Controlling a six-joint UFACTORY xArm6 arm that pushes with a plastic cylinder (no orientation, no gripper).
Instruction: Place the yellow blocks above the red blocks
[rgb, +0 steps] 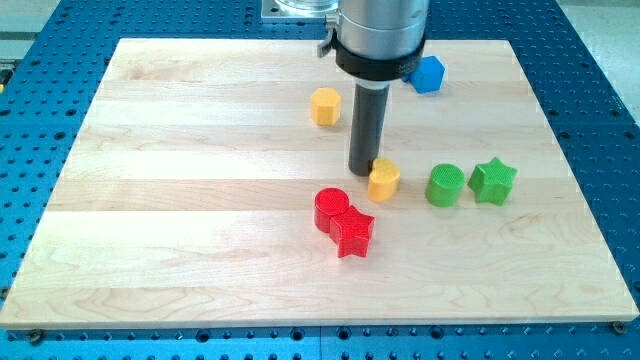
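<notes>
Right now my tip (362, 172) touches the lower yellow rounded block (384, 180) from its left, just above the red cylinder (331, 209) and red star (352, 235); a yellow hexagon (326, 105) sits higher on the wooden bench (180, 200).

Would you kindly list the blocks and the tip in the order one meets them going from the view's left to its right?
Upper yellow block → red cylinder → red star → my tip → lower yellow block → blue block → green cylinder → green star.
</notes>
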